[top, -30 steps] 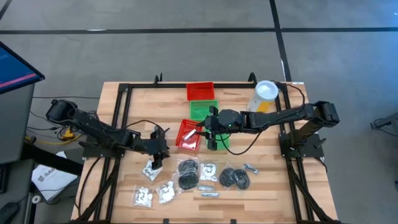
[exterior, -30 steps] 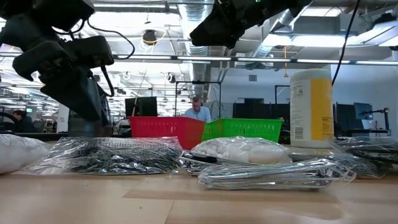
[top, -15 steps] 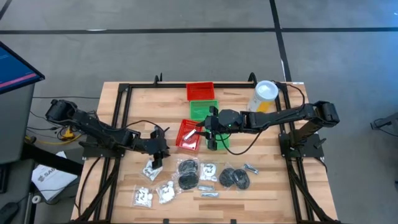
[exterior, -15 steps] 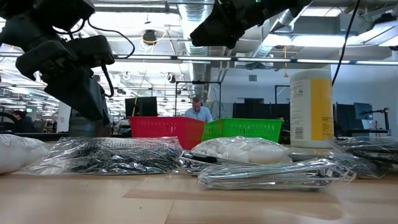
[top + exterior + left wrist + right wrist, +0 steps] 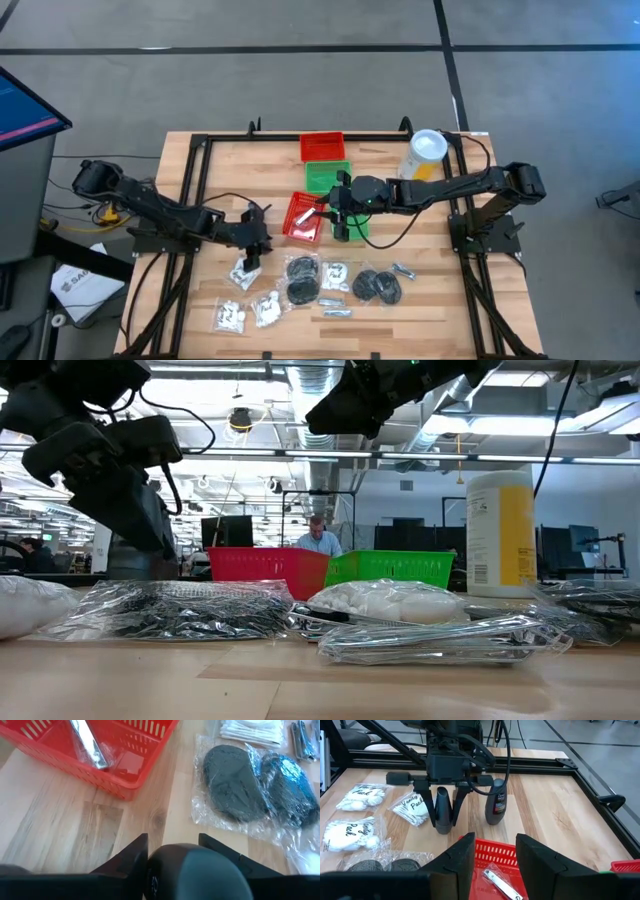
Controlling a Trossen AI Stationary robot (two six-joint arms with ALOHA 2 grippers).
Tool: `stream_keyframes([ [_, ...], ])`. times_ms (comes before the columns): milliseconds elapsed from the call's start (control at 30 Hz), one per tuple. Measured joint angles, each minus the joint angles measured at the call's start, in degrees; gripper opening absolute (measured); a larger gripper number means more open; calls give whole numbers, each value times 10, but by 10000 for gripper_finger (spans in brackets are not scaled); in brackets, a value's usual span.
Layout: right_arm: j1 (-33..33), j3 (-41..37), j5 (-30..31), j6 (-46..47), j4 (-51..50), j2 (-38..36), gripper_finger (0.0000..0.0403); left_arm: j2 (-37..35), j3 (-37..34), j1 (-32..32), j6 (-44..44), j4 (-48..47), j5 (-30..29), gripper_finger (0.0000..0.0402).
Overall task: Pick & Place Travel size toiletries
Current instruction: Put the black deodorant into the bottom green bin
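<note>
The left gripper (image 5: 444,822) grips a dark bottle (image 5: 443,805) standing on the table (image 5: 545,805) near a second bottle (image 5: 495,802), while the right gripper (image 5: 495,842) hangs open and empty over the red basket (image 5: 487,852); the rounded bottle could slip, tip and topple its neighbour.

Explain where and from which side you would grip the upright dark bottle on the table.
Take the dark bottle across its upper body, probably coming straight down from above. It stands upright and slim, and bare table on one side leaves room for a finger.
</note>
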Motion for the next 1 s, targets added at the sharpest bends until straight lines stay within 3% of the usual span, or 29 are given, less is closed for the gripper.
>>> stream_keyframes([
  [233, 0, 0, 0, 0, -1, 0, 133, -50, 1, 0, 30, 3, -18, 144],
  [500, 0, 0, 0, 0, -1, 0, 135, -58, 1, 0, 35, 21, -45, 144],
  [1000, 6, -1, -24, 2, 0, 3, 146, -79, 2, 22, 149, 267, -98, 144],
])
